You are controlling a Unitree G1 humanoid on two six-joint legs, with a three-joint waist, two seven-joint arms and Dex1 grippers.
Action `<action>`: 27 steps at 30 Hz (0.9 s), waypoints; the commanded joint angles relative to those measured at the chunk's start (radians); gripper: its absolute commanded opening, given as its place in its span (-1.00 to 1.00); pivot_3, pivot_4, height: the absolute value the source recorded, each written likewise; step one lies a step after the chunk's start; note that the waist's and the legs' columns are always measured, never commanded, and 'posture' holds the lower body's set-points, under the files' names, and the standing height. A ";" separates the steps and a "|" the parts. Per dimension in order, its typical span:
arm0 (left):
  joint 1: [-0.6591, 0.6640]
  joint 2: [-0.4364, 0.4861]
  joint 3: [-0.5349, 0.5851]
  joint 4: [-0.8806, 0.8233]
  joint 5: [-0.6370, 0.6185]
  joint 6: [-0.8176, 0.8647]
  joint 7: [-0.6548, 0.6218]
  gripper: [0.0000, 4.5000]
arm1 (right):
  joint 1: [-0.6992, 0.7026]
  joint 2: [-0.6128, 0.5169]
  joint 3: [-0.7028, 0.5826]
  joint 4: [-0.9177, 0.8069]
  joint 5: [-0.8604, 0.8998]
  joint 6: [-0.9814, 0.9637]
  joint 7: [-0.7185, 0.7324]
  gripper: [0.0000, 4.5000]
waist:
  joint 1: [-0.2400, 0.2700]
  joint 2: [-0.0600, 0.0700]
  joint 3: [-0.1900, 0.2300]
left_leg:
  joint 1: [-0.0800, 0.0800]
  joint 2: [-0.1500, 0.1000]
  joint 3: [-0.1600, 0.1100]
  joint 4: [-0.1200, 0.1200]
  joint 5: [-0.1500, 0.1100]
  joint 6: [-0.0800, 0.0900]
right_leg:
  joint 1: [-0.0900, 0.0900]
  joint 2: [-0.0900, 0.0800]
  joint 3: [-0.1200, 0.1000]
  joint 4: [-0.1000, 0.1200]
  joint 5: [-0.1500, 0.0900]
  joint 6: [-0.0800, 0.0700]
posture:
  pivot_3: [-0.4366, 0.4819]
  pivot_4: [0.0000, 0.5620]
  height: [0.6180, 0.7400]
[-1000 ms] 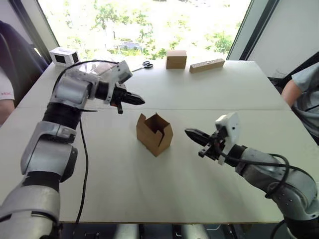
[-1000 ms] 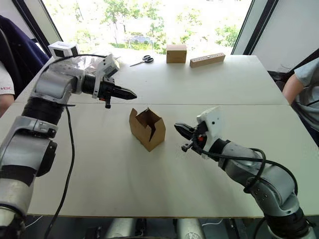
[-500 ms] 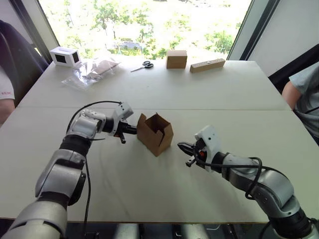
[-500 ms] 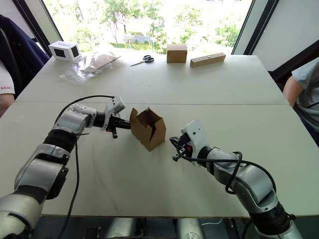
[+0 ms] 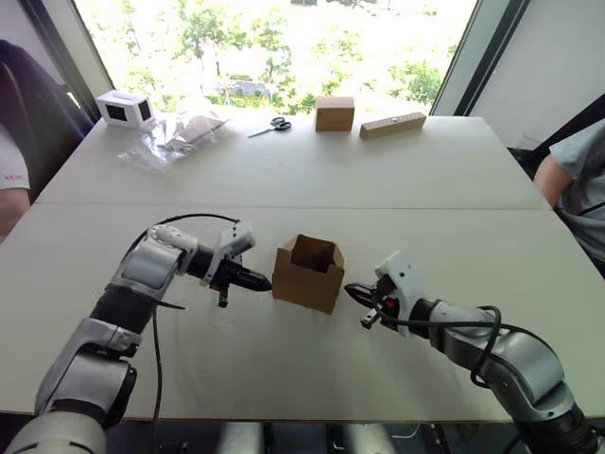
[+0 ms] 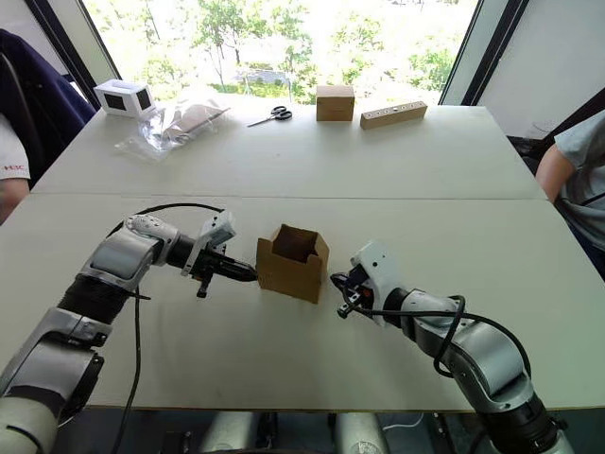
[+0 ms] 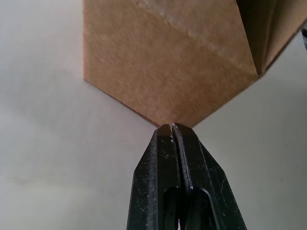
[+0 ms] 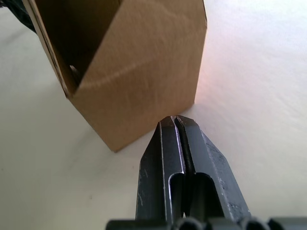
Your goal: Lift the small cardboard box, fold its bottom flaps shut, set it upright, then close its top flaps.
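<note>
The small cardboard box (image 5: 306,284) stands on the white table (image 5: 454,180) near the front middle, open end up. Its top flaps (image 5: 335,257) rise around the dark mouth. The bottom flaps are hidden beneath it. My left gripper (image 5: 265,281) is shut, and its tips touch the box's left lower edge; in the left wrist view the left gripper (image 7: 171,127) meets a brown corner. My right gripper (image 5: 352,291) is shut too and is just short of the box's right wall; in the right wrist view the right gripper (image 8: 175,120) is close to the small cardboard box (image 8: 139,72).
At the far edge lie a tidy brown cube box (image 5: 335,113), scissors (image 5: 277,123), a long cardboard bar (image 5: 392,124), a white box (image 5: 124,108) and a plastic bag (image 5: 180,132). One person sits at the right (image 5: 575,175), another at the left (image 5: 9,180).
The box has slid toward me and turned so its front wall faces me squarely. Both shut grippers have come in at its two sides, the left one against it and the right one just short of it.
</note>
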 commanded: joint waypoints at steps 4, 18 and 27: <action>0.016 0.032 0.007 -0.086 -0.042 0.049 -0.025 -0.99 | -0.014 0.010 -0.050 -0.027 -0.010 0.003 0.017 -1.00 | -0.002 0.000 0.000 | 0.000 0.000 0.000 0.001 0.000 0.000 | 0.000 0.000 0.000 0.000 0.000 0.000 | -0.05 -0.47 1.00; 0.004 0.087 0.010 -0.075 -0.049 0.017 -0.051 -0.99 | -0.004 0.018 -0.049 -0.043 -0.041 0.017 0.043 -1.00 | -0.001 0.000 0.000 | 0.000 0.000 0.000 0.003 0.000 0.000 | 0.001 0.001 0.000 0.001 0.000 -0.001 | -0.05 -0.47 1.00; -0.045 0.015 0.024 0.032 -0.027 -0.054 0.051 -0.99 | 0.000 0.041 -0.027 -0.051 -0.057 0.018 0.039 -1.00 | 0.000 0.000 0.000 | 0.000 0.000 0.000 0.006 0.000 0.000 | 0.002 0.000 0.000 0.001 0.000 -0.001 | -0.05 -0.47 1.00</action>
